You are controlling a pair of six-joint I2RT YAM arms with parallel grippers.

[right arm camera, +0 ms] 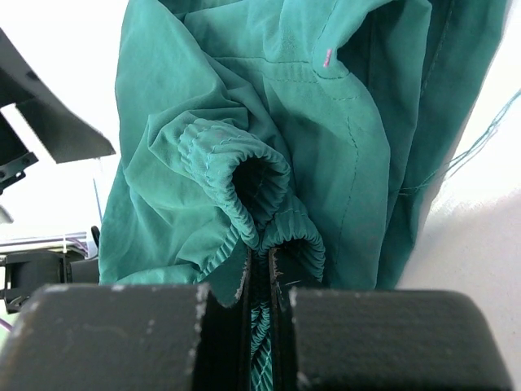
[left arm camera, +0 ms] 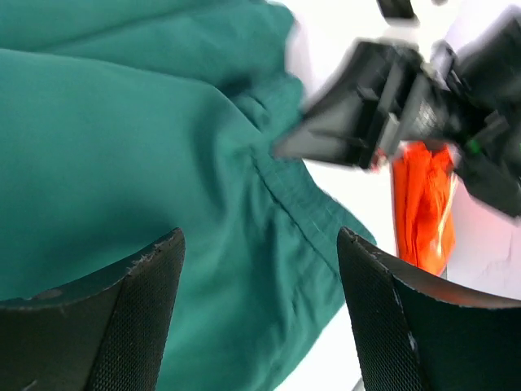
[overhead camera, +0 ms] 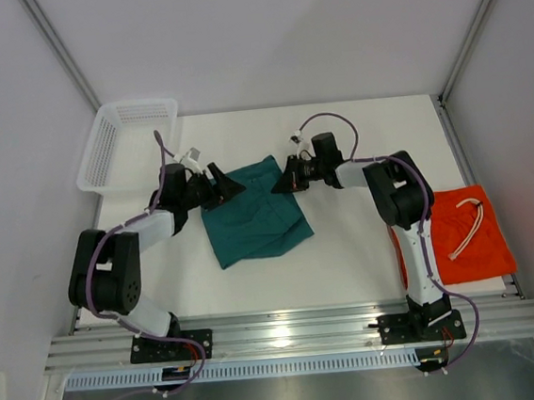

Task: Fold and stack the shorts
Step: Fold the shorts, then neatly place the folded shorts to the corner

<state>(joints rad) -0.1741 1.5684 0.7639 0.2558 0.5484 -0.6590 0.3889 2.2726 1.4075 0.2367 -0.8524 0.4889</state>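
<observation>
**Q:** Where are the shorts?

**A:** The teal shorts lie rumpled in the middle of the desk. The orange shorts lie flat at the desk's right edge, well apart from them, with a white drawstring on top. A white basket sits at the far left corner.

**Q:** What are the grippers doing?

**A:** The right gripper is clamped tight on the elastic waistband at the teal pair's far right corner. Gathered fabric bunches up out of its closed jaws. The left gripper stands wide open at the far left corner. Cloth lies below and between its fingers, and it grips nothing.

**Q:** Why held that way?

**A:** My guess is that one gripper holds a waistband corner while the other lines up to take the opposite corner. The pair could then be lifted, spread flat and folded. The orange pair appears to be waiting its turn.

**Q:** Anything unclear?

**A:** Yes. The left wrist view is blurred, so I cannot tell whether those fingers touch the cloth. The right arm covers the orange pair's left edge. The teal layers overlap, so the legs are hard to tell apart and no logo can be made out. Only a small pink mark shows near a seam. I cannot tell whether any fold has been made.
</observation>
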